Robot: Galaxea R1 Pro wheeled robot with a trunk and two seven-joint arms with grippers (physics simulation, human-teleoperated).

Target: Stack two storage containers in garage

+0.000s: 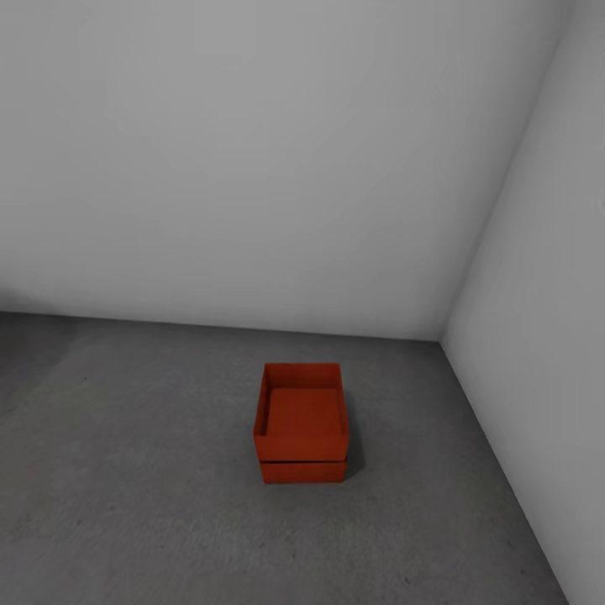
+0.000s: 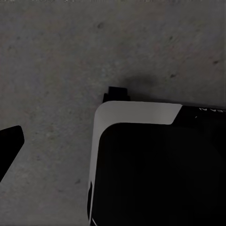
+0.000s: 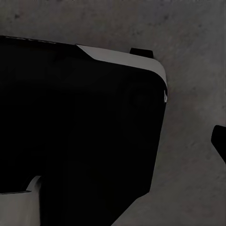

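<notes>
Bare garage corner: pale grey walls (image 1: 252, 168) meeting over a dark grey concrete floor (image 1: 126, 470). In each wrist view a dark fingertip edge intrudes at the frame margin above the concrete and the robot's own black and white base (image 2: 155, 160); whether either gripper is wide or narrow cannot be told, and neither holds anything visible. Out on the floor near the corner, the upper container (image 1: 302, 409) sits on the lower container (image 1: 303, 470), edges closely aligned. Judged risk: a base movement forward could nudge the stack and slide the top bin off. No brands, labels or legible writing visible on the containers.
</notes>
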